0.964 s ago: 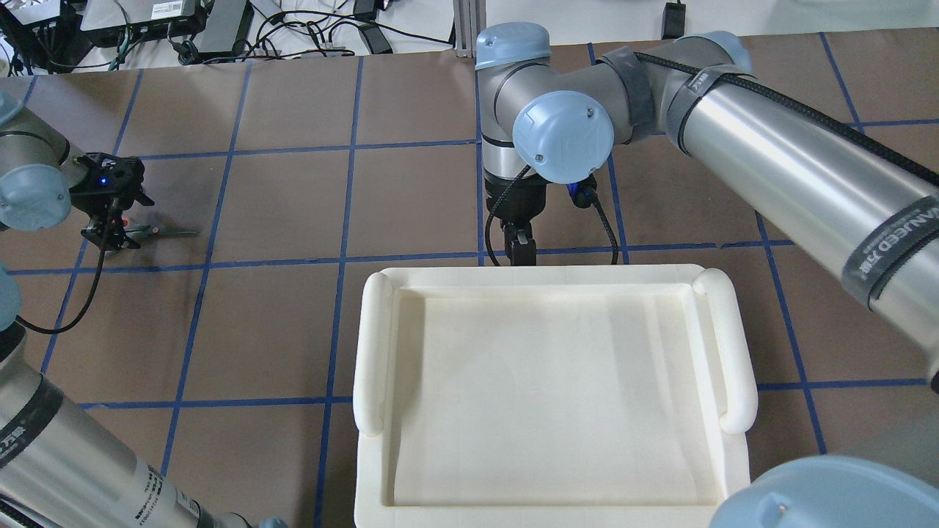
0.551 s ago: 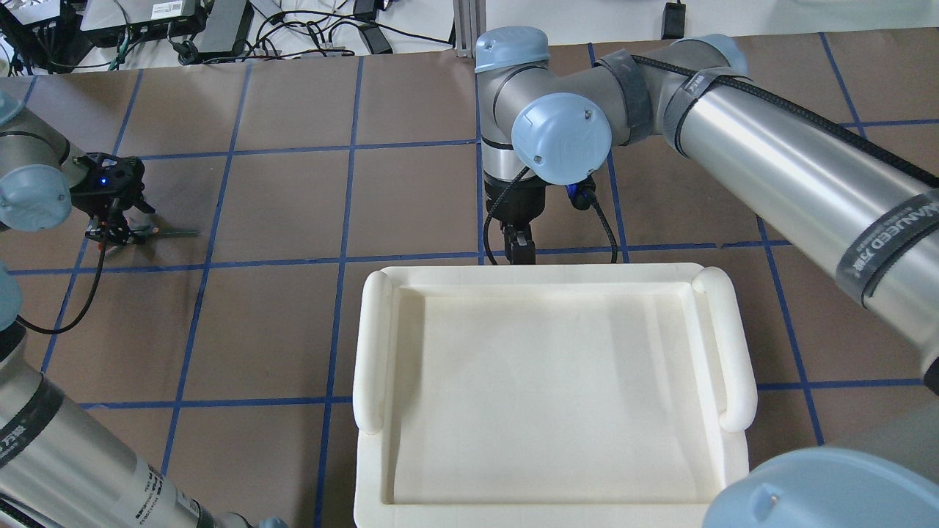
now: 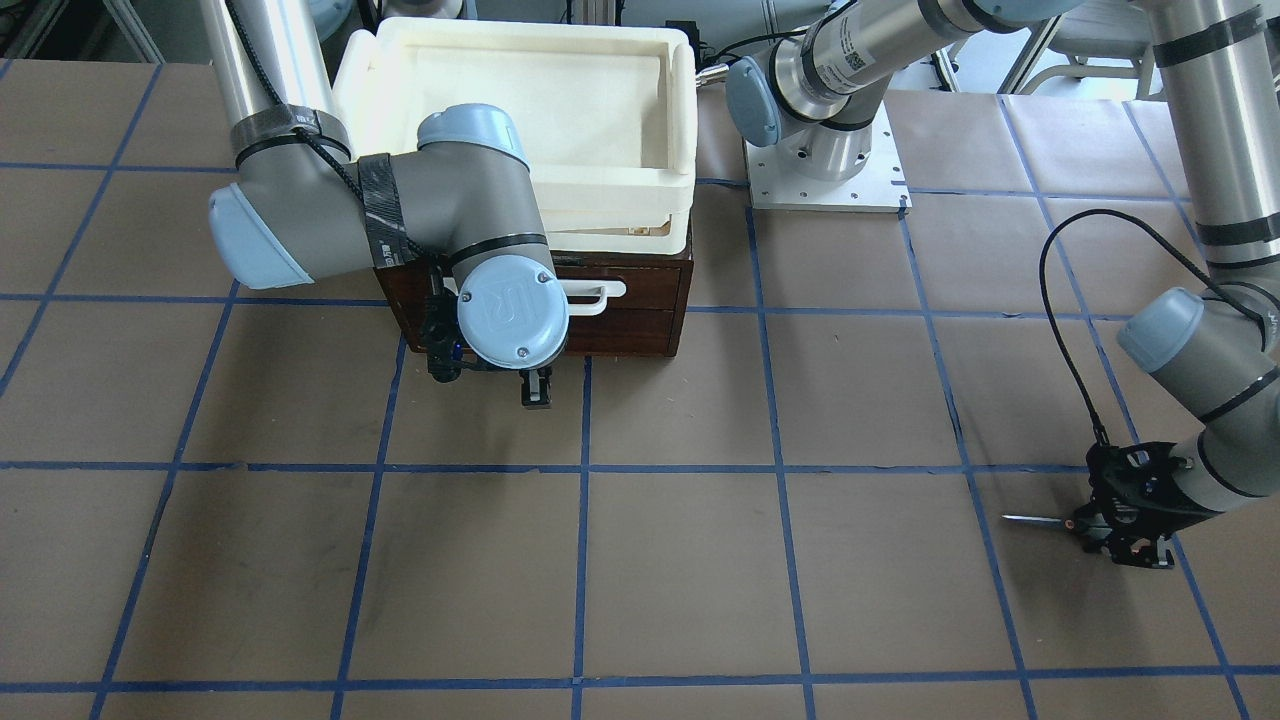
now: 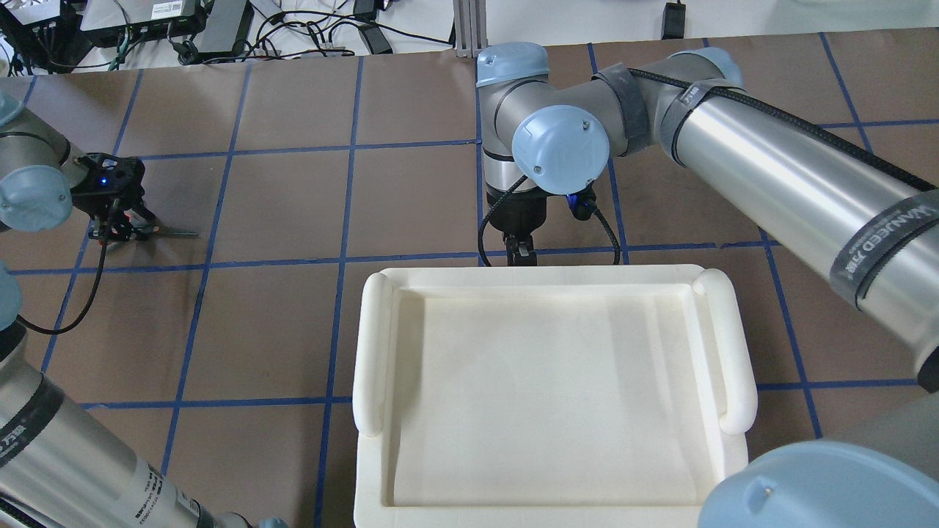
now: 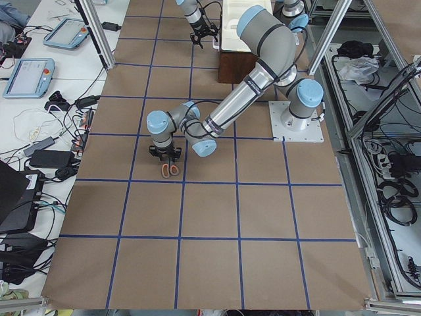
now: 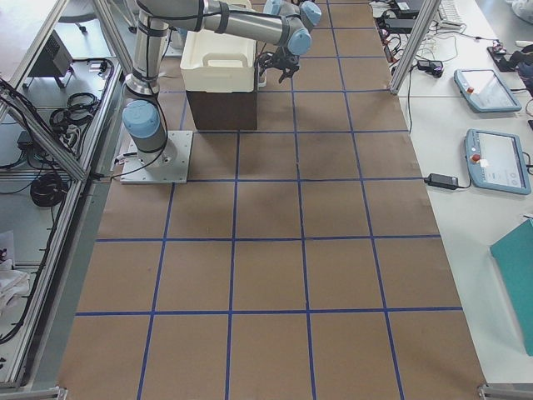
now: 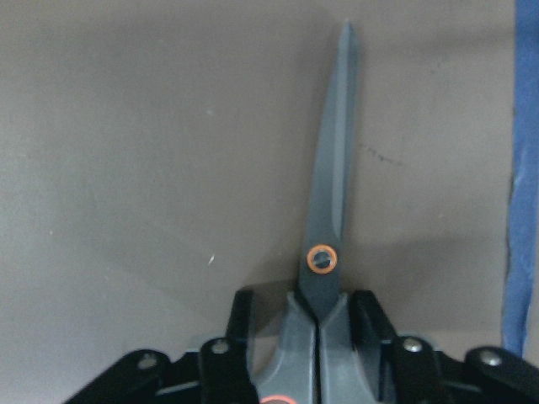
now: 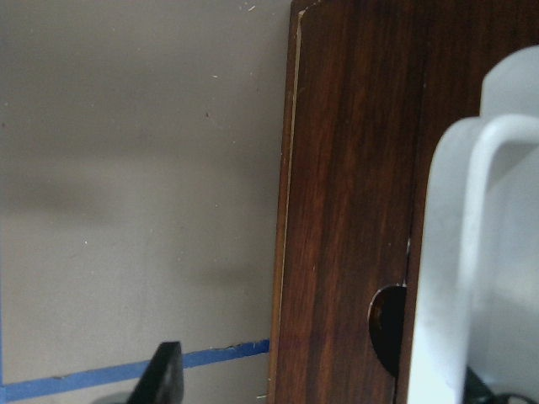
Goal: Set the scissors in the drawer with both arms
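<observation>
Scissors [image 7: 324, 252] on the bench [image 4: 279, 198], left fingers [image 7: 373, 324] closing around the handles; right fingers [image 8: 164, 374] spread at the drawer [image 8: 354, 210]; arm strap [image 4: 888, 235] reads WANJEED.

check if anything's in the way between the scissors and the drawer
Nothing visible lies on the table between the scissors and the drawer. The right gripper hangs just in front of the drawer, near its white handle. The drawer does not look pulled out, so its own front blocks entry.
</observation>
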{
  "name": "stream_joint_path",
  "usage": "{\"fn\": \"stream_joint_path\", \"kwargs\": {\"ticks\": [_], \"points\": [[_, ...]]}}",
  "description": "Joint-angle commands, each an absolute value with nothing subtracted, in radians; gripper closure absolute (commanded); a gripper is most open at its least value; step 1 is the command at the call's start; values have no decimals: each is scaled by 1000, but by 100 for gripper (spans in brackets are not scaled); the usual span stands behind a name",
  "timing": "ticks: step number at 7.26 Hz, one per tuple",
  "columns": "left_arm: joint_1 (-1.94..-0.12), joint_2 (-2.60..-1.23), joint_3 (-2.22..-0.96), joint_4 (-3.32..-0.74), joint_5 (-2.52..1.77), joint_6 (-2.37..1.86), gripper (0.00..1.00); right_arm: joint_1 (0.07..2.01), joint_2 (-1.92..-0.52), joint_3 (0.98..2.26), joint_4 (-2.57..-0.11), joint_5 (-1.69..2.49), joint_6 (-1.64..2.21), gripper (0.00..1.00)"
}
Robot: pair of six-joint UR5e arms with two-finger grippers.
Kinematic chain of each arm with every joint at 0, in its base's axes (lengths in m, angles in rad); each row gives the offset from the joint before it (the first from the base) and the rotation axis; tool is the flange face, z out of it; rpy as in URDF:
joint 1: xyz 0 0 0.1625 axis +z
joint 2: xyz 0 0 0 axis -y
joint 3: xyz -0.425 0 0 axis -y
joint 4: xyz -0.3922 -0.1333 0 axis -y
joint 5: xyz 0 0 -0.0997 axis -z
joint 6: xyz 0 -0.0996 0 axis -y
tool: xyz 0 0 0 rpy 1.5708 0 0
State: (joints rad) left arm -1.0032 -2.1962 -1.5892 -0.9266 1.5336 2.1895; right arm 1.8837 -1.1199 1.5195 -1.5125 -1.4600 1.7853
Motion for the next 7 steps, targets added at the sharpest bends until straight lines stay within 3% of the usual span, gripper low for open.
{"fn": "stream_joint_path", "kwargs": {"ticks": [1,4,7], "points": [[-1003,-2194,-1589,-927,1532,2189,73,1884,-1114,1523,-1523,-1462,1784,0],[-1008,-2165,-1591,-934,1532,2183,88,1884,-1108,1520,-1644,-1480,1763,0],[-1038,-2068,-1588,-986,1536,2168,95,1884,-1108,1509,-1689,-1520,1683,0]]}}
